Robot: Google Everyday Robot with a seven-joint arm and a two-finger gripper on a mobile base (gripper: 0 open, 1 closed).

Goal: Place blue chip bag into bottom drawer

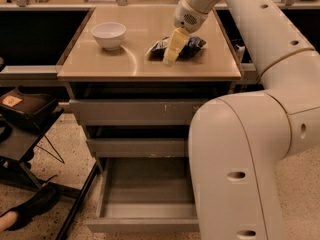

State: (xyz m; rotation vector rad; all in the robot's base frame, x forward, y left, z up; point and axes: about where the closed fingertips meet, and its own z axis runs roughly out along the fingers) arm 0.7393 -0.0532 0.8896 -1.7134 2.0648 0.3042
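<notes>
reach step: gripper (pixel 171 51) low over bag (pixel 194 46) on top (pixel 125 61), touching or not unclear, grip state cannot tell. next: clamp bag, lift, lower into open drawer (pixel 145 186).

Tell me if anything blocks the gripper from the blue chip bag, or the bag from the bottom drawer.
Nothing visible does. The gripper is right at the blue chip bag on the cabinet top, nothing between them. The bottom drawer is pulled out past the upper drawers; the robot's arm hides its right side.
</notes>
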